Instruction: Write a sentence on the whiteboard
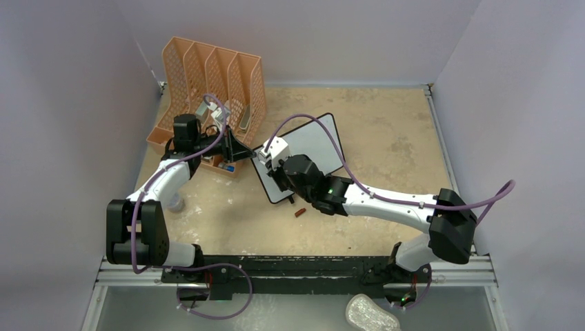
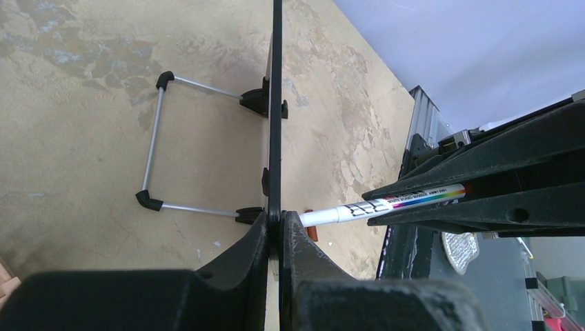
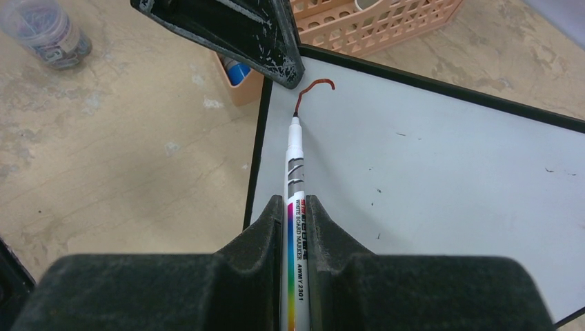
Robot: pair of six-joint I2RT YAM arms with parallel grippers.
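Red-brown stroke (image 3: 314, 88) on whiteboard (image 3: 448, 179), marker (image 3: 294, 165) clamped in right claw (image 3: 295, 204)

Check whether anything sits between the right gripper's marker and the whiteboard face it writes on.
Nothing visible does. The right gripper holds the marker with its tip at the whiteboard, at the end of a short reddish stroke near the corner. The left gripper clamps the board's edge beside that stroke.

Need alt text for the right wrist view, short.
The right gripper pinches a whiteboard marker, its tip at the end of a short reddish hooked stroke near a corner of the whiteboard. The left gripper clamps the board's edge just beyond; an orange organizer stands behind.
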